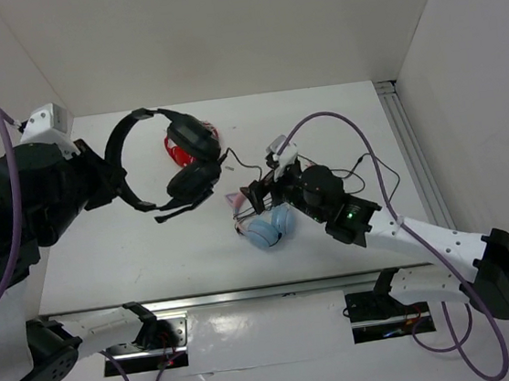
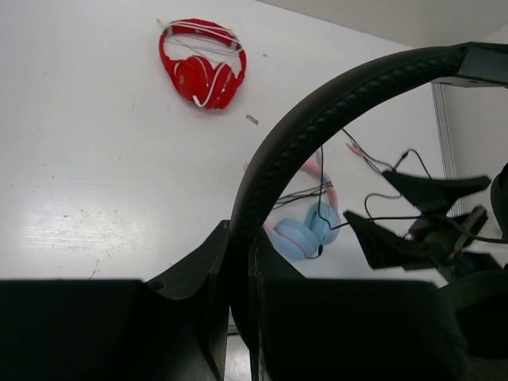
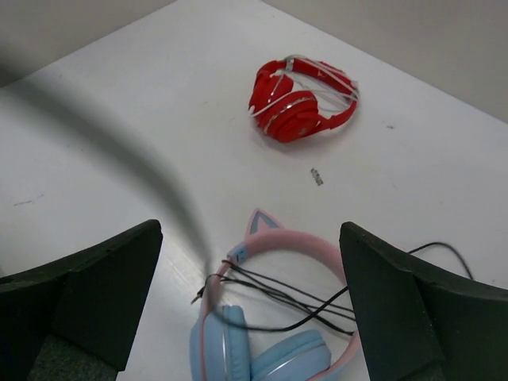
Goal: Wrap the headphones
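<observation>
The black headphones (image 1: 186,157) hang in the air over the table's left middle, earcups to the right and boom microphone (image 1: 172,213) low. My left gripper (image 1: 121,183) is shut on the padded headband (image 2: 317,119), which is clamped between its fingers (image 2: 208,262). The thin black cable (image 1: 247,166) trails right and lies across the pink-and-blue cat-ear headphones (image 3: 270,333) as several strands (image 3: 309,300). My right gripper (image 1: 260,194) is open and empty high above the cat-ear headphones, its fingers (image 3: 103,294) wide apart.
The red headphones (image 1: 176,149) lie on the white table (image 1: 105,253) behind the black earcups; they also show in the left wrist view (image 2: 202,67) and the right wrist view (image 3: 302,99). More cable loops lie to the right (image 1: 367,170). A metal rail (image 1: 410,145) runs along the right edge.
</observation>
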Controlling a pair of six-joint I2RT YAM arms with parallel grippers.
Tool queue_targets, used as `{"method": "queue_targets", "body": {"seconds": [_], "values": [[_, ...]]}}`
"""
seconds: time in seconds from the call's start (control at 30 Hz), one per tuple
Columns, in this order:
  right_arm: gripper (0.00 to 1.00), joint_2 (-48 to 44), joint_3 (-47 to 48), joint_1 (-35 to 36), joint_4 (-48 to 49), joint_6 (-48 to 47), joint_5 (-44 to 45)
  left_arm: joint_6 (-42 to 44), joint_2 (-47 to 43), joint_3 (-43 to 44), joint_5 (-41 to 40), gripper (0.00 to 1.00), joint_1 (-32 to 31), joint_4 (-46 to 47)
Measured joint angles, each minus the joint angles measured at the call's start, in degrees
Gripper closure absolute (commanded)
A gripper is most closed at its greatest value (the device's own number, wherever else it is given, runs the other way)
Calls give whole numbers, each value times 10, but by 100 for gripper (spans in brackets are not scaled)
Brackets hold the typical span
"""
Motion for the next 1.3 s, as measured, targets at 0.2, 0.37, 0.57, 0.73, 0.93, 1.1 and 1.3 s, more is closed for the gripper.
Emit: {"method": "queue_targets", "body": {"seconds": [0.2,0.37,0.57,0.73,0.93,1.1,1.3], "values": [[16,31,30,-15,59,-24,22,27,1,7,72,100,0,-19],[73,45,35,-49,93,-17,-12,29,7,7,95,100,0,-26],[78,48,-20,-62,152,11,-68,25,1,23,92,100,0,-28],[84,51,-67,-62,170,29,-94,10,-4,50,87,100,0,-28],[86,66,-74,-62,199,47,-107,-13,-11,60,73,100,0,-29],[100,81,-94,-62,232,66,-111,-52,-22,52,47,100,0,-28],[100,101,-94,-56,225,89,-74,-116,-32,36,-1,100,0,-32]]}}
